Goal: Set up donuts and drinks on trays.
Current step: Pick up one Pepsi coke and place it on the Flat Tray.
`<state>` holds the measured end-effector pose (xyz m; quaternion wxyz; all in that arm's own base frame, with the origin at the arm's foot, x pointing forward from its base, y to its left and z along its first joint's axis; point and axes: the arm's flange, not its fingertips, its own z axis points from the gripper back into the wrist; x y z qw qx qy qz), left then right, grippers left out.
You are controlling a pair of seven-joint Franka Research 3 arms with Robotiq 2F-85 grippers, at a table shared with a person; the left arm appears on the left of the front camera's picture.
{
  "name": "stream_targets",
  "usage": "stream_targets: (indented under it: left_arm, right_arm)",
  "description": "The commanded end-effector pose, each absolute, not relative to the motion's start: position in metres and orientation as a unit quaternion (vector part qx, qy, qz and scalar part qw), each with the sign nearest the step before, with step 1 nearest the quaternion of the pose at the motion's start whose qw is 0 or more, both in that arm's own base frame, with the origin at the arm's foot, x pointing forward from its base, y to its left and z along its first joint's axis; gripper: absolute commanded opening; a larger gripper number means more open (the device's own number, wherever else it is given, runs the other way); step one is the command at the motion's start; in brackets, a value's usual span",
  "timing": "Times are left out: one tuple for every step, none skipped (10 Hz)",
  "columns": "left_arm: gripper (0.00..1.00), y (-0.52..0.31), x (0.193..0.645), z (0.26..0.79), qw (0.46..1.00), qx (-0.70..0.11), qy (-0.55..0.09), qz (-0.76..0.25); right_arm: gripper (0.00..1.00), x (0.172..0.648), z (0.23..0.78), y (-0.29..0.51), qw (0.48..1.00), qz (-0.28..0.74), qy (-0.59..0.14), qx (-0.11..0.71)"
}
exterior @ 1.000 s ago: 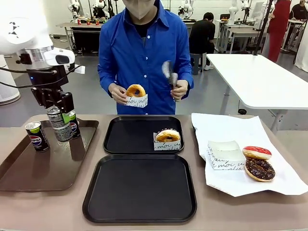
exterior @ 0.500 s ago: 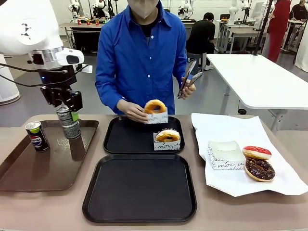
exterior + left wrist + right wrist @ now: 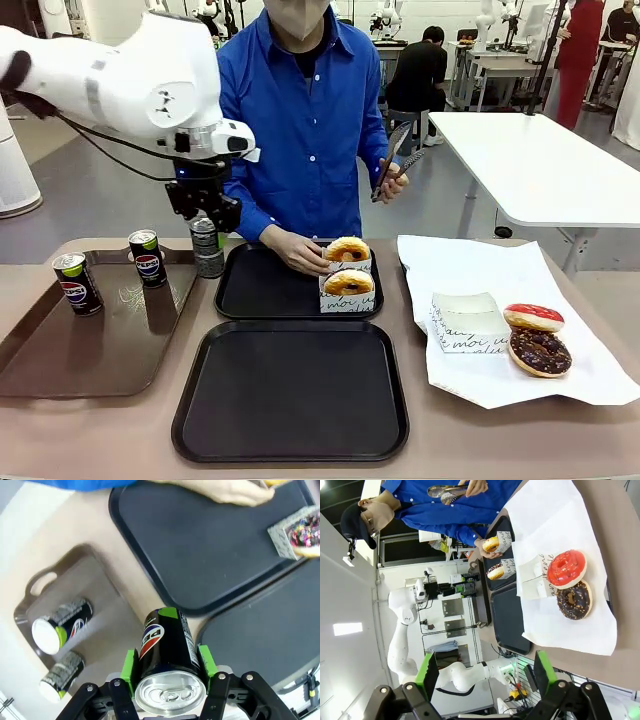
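Note:
My left gripper (image 3: 206, 222) is shut on a dark drink can (image 3: 208, 248), held upright in the air between the brown tray and the far black tray (image 3: 262, 288). In the left wrist view the can (image 3: 166, 647) sits between the green pads, above the table beside the tray's corner (image 3: 200, 555). Two donuts in white holders are on the far tray: one (image 3: 348, 284) standing free, and one (image 3: 347, 250) under the person's hand. The near black tray (image 3: 290, 390) is bare. My right gripper (image 3: 486, 676) is open with nothing in it.
Two more cans (image 3: 76, 283) (image 3: 148, 258) stand on the brown tray (image 3: 90, 350) at the left. At the right, white paper (image 3: 480, 270) carries a red donut (image 3: 533, 317), a chocolate donut (image 3: 540, 351) and empty holders (image 3: 465, 322). The person's other hand holds tongs (image 3: 393, 158).
My left gripper carried the can right, toward the far black tray. The person brought a second donut down onto that tray.

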<state>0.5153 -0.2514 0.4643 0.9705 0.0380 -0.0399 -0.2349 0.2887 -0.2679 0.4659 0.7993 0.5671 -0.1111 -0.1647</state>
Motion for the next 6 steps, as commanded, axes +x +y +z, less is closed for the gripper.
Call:
stream_targets:
  left_arm:
    - [0.59,-0.269,0.533,0.461,0.971,0.047,-0.067,-0.227]
    - [0.59,-0.280,0.539,0.449,0.968,0.051,-0.083,-0.230]
    - [0.59,-0.285,0.542,0.439,0.969,0.046,-0.087,-0.227]
    - [0.59,-0.289,0.544,0.429,0.970,0.042,-0.083,-0.226]
    - [0.59,-0.291,0.546,0.421,0.970,0.046,-0.078,-0.225]
    - [0.59,-0.293,0.547,0.413,0.970,0.045,-0.073,-0.226]
  right_arm:
    - [1.00,0.289,0.466,-0.267,0.793,-0.163,-0.117,0.575]
    - [1.00,0.289,0.466,-0.267,0.793,-0.163,-0.117,0.575]
    - [1.00,0.289,0.466,-0.267,0.793,-0.163,-0.117,0.575]
    - [1.00,0.289,0.466,-0.267,0.793,-0.163,-0.117,0.575]
    - [1.00,0.289,0.466,-0.267,0.793,-0.163,-0.117,0.575]
    - [1.00,0.289,0.466,-0.267,0.793,-0.163,-0.117,0.575]
